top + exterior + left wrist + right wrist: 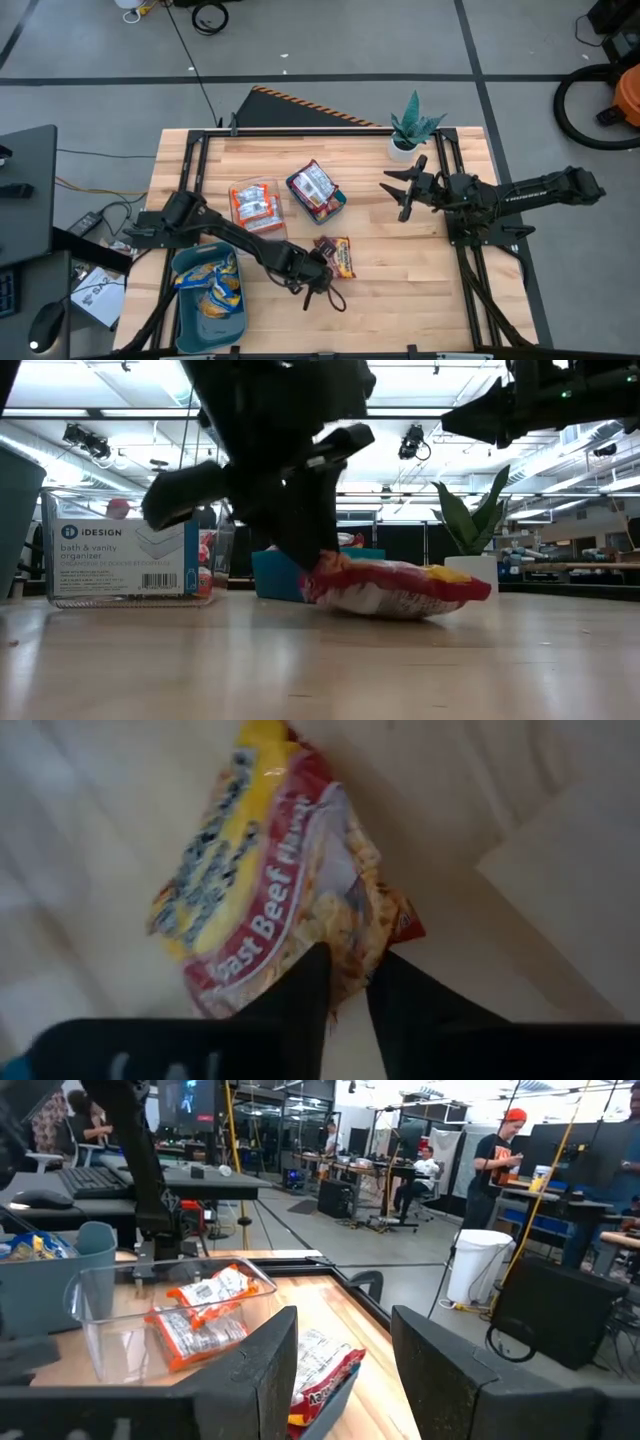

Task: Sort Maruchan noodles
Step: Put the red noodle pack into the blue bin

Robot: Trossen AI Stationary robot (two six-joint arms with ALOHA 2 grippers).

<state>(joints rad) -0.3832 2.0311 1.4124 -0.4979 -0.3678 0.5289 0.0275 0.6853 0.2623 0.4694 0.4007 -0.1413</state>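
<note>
A red-and-yellow Maruchan packet lies flat on the wooden table near its middle. My left gripper is down at the packet's near-left side and closing on it. Orange packets fill a clear tray. Red-and-white packets sit in a teal tray, and yellow-and-blue ones in a blue tray. My right gripper hangs open in the air right of the teal tray, holding nothing. My left gripper is still closing its two fingers on the packet's edge, at the long noodle-picture side of the wrapper. The fingers slant down onto it from the table's left and near side. The rest of the packet lies on the table.
A potted plant stands at the far edge, just behind my right gripper. The clear tray and the teal tray sit behind the packet. Bare wood spreads over the table's near right part.
</note>
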